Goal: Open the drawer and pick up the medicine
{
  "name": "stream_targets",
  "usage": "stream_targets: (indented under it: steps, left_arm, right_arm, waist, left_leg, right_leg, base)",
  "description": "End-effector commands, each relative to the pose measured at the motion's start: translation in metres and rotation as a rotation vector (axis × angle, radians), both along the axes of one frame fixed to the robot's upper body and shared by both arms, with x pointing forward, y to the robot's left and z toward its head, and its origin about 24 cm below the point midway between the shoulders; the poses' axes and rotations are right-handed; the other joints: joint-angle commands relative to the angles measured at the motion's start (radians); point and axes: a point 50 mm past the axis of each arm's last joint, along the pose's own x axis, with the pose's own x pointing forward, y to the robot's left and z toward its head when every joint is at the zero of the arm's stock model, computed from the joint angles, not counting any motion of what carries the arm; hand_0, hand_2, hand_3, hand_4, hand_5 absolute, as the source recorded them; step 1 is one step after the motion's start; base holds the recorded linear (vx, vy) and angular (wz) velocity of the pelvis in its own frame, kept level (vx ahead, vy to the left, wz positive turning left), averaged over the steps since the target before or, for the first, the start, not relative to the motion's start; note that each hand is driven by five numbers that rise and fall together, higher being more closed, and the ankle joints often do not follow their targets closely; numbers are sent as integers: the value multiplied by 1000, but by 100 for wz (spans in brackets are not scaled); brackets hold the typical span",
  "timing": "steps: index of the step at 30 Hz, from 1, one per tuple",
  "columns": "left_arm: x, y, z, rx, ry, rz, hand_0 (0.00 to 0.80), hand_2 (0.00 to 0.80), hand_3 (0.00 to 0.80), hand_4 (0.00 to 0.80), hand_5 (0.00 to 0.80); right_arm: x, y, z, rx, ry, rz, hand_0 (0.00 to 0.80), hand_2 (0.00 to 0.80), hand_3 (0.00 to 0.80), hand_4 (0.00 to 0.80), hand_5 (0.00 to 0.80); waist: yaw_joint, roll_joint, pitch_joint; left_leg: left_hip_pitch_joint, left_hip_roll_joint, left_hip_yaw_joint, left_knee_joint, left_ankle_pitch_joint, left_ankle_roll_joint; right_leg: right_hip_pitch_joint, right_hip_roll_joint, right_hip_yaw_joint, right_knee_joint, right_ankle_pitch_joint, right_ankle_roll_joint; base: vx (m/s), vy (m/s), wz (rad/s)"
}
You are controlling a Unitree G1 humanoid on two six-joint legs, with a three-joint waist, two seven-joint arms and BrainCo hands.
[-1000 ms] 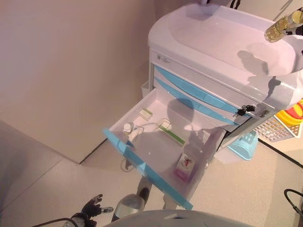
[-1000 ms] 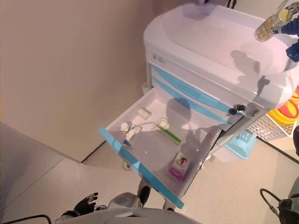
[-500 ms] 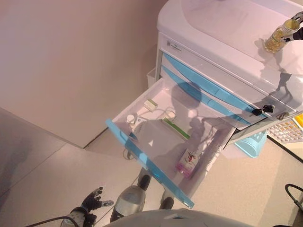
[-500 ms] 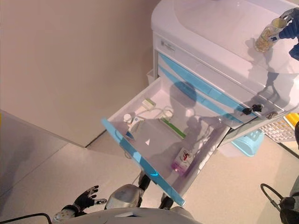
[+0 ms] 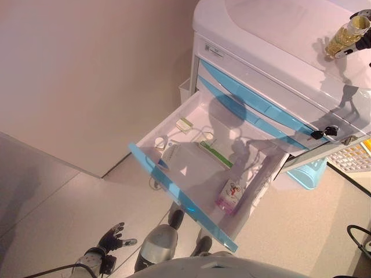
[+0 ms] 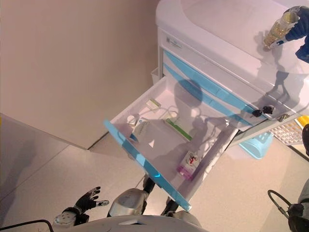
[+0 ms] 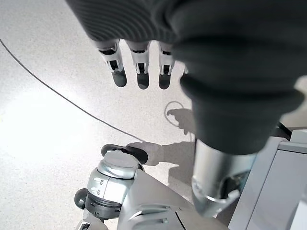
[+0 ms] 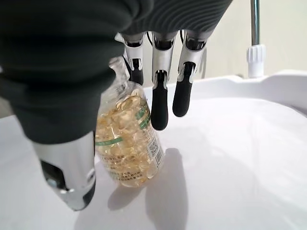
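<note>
The right hand (image 8: pixel 144 72) is opening its fingers round the medicine bottle (image 8: pixel 127 139), a clear bottle full of yellow capsules, tilted over the white top of the cart (image 5: pixel 272 29), its base at or just above the surface. Below, the drawer (image 5: pixel 174 191) with its blue front stands pulled wide open, a pink and white box (image 5: pixel 230 196) near its front right corner, a green strip (image 5: pixel 215 153) and a small white bottle (image 6: pixel 131 119) farther back. The left hand (image 5: pixel 112 238) hangs low by the floor, fingers spread and holding nothing.
</note>
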Motion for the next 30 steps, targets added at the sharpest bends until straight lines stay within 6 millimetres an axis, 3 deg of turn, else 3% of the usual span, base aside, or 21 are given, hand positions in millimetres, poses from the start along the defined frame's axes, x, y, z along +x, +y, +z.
stream_targets:
  steps: [1, 8, 18, 24, 27, 30]
  left_arm:
    - [-7, 5, 3, 12, -16, -40, 0, 0, 0, 0, 0]
    - [-14, 2, 0, 5, 5, -24, 0, 0, 0, 0, 0]
    - [-18, 7, 0, 19, 11, -19, 0, 0, 0, 0, 0]
    - [-24, 12, -1, 46, 46, -33, 0, 0, 0, 0, 0]
    - [-25, 9, -3, 45, 63, -45, 0, 0, 0, 0, 0]
    - [-23, 6, -4, 48, 76, -69, 0, 0, 0, 0, 0]
  right_arm:
    - [-4, 8, 21, -89, -114, 25, 0, 0, 0, 0, 0]
    - [-11, 2, 30, -92, -250, -21, 0, 0, 0, 0, 0]
    - [-30, 3, 61, 120, -609, 42, 0, 0, 0, 0, 0]
    - [-63, 7, 97, 305, -960, 155, 0, 0, 0, 0, 0]
    - [-78, -2, 98, 422, -1096, 198, 0, 0, 0, 0, 0]
    - [-83, -8, 81, 482, -1147, 223, 0, 0, 0, 0, 0]
  waist:
    - [17, -9, -20]
    - [13, -6, -27]
    - [-14, -7, -39]
    - [-70, -14, -76]
    - [-104, -7, -94]
    - [-138, -1, -104]
  left_leg:
    - [-10, -19, 54, 27, -101, -13]
    - [5, -15, 72, 21, -104, -11]
    - [26, -7, 102, 16, -118, -6]
    - [51, 4, 139, 16, -134, -2]
    - [63, 4, 157, 24, -149, 2]
    - [74, 4, 174, 36, -165, 7]
  right_leg:
    - [-59, -55, 45, 68, 27, 71]
    - [-50, -61, 44, 59, 33, 78]
    - [-49, -63, 61, 66, 29, 87]
    - [-46, -57, 94, 81, 17, 87]
    - [-46, -52, 118, 90, 9, 87]
    - [-45, -42, 150, 94, 3, 81]
  base:
    - [0, 0, 0]
    - [16, 15, -2]
    - [-12, -8, -11]
    - [-2, -41, -14]
    - [-24, -56, -23]
    - [-47, -73, -27]
